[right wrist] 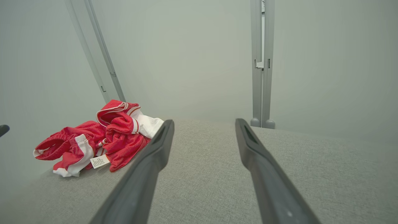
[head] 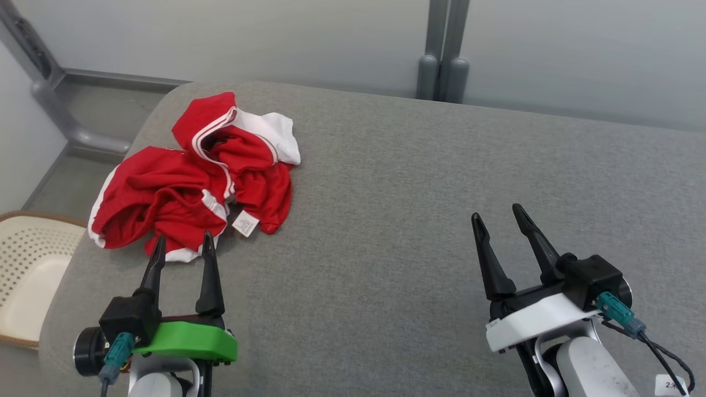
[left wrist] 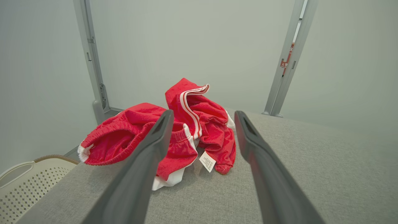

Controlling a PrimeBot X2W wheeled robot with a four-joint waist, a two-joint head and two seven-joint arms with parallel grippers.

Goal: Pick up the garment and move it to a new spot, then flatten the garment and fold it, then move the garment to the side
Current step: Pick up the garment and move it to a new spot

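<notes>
We observe the crumpled red-and-white garment at the far left of the grey padded surface; the left gripper sits at its near edge, fingers spread, gripping nothing; the right gripper, well apart at the near right, is likewise spread and empty.

A white care label is noted on the red garment; its print is too small to be read. A small red sign on the grey post is illegible. A white tag at the head view's lower right is marked "2"; the remainder cannot be made out.
</notes>
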